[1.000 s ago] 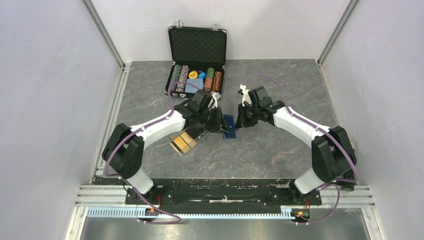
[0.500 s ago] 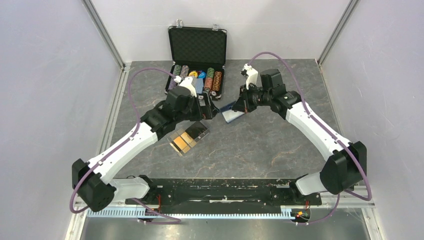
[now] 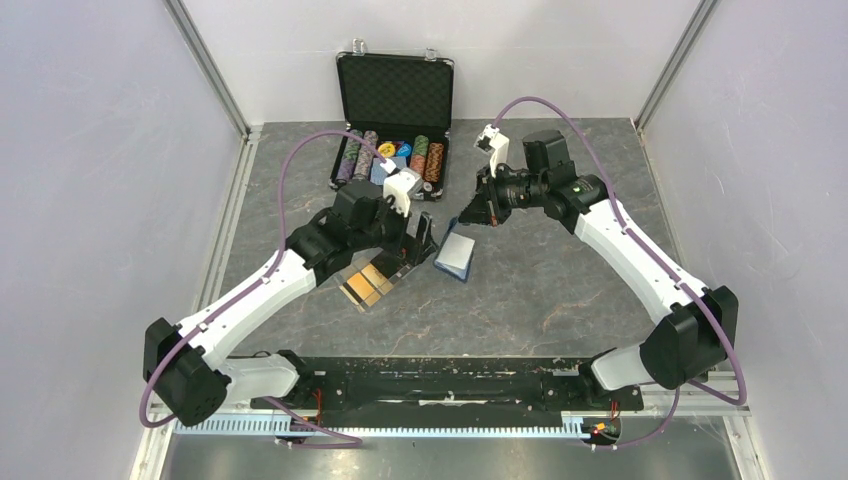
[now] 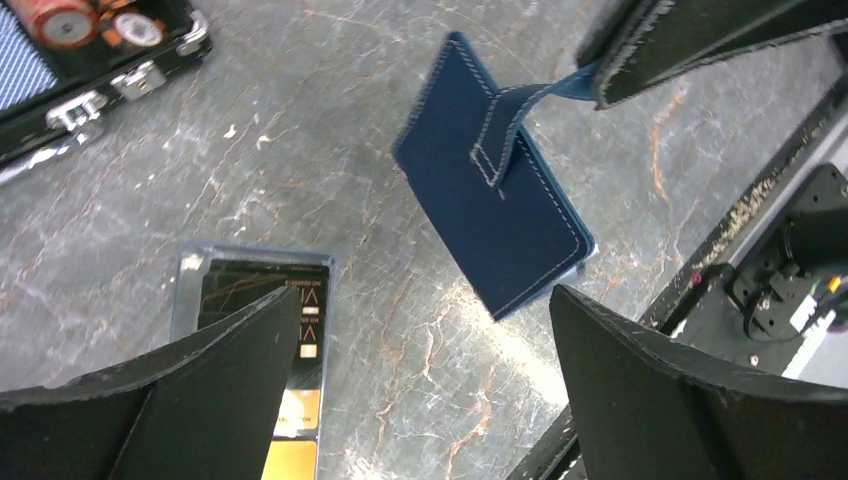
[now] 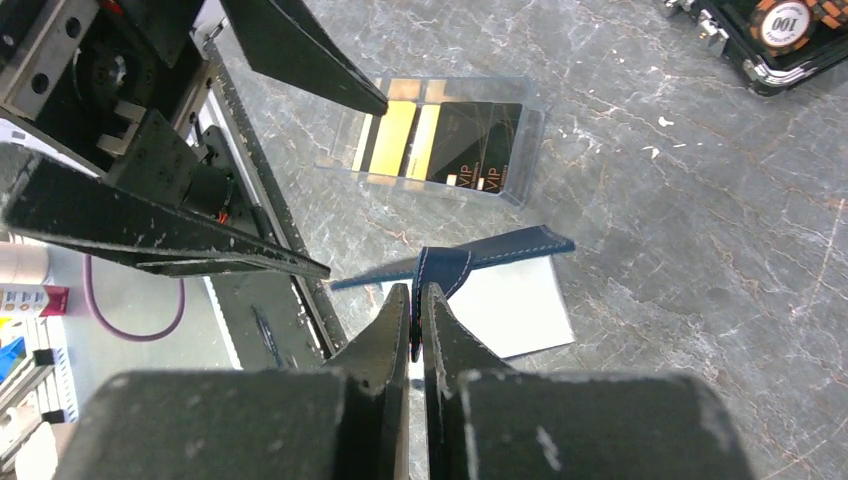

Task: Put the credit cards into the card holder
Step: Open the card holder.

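The navy card holder [image 3: 455, 256] hangs tilted well above the table, with its snap tab [image 4: 508, 118] pinched in my right gripper [image 5: 415, 300], which is shut. From above, a pale face of the card holder [image 5: 505, 305] shows; from the left, the card holder [image 4: 490, 205] shows its navy outside. My left gripper [image 4: 420, 300] is open and holds nothing, a little to the left of the holder. Gold and black credit cards [image 5: 450, 145] lie in a clear tray [image 3: 378, 279], partly hidden behind my left finger [image 4: 180, 400].
An open black chip case [image 3: 392, 120] with stacked poker chips stands at the back of the table. White walls with metal rails close in both sides. The arms' black base rail [image 3: 440, 385] runs along the near edge.
My left gripper has opened, let go of the card holder and drawn back to the left. The right gripper has kept hold of the tab and lifted it; the holder now hangs from it.
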{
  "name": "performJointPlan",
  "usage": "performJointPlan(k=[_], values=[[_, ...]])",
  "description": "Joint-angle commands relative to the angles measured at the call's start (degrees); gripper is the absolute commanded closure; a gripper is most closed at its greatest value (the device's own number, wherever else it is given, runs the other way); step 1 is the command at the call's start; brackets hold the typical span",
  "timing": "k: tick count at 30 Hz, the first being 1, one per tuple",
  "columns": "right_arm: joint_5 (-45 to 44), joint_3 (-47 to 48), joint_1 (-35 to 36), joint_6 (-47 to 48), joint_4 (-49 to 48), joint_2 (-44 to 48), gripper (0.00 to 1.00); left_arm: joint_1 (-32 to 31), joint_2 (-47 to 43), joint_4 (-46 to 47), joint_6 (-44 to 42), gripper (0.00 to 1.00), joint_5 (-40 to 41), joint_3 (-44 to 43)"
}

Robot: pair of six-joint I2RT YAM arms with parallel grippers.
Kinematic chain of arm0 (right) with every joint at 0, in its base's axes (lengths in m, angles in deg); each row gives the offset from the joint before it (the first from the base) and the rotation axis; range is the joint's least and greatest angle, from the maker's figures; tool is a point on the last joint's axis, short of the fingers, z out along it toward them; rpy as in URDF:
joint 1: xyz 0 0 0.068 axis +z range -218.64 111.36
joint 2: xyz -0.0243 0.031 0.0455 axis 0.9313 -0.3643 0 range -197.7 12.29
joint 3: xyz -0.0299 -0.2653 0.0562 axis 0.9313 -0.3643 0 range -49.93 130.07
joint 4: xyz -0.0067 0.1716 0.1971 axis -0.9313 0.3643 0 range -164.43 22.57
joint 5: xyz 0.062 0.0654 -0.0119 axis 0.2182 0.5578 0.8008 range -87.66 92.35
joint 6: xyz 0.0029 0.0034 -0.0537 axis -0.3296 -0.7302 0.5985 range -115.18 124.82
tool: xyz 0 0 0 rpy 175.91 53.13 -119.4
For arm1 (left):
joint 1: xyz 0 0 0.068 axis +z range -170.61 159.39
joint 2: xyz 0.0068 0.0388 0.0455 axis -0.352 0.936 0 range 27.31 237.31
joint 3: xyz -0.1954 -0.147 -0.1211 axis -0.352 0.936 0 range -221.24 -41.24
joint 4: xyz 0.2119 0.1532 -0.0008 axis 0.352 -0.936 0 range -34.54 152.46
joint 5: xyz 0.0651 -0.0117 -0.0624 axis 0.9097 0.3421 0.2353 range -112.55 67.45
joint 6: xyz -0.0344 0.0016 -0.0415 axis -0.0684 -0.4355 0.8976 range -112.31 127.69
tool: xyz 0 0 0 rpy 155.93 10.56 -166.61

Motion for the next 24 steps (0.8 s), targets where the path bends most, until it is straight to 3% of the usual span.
performJointPlan(k=[1,8,18,24], values=[[4.4,2.8,-0.13,0.92,-0.01,1.84,1.0,0.16,-0.61,6.6,-10.0,0.0,-7.45,1.49],[3.33,2.87,-0.08,-1.0,0.02,1.84,1.0,0.16,3.31,11.04,-5.76,0.02,-12.43,0.82],[3.37,3.2,-0.3,-2.89,-0.12,1.24,1.0,-0.2,3.46,12.51,-3.62,0.04,-10.34,1.91],[5.16,2.85,-0.27,-3.93,-0.66,1.02,1.0,-0.37,7.53,13.01,-5.56,0.14,-9.33,0.08]])
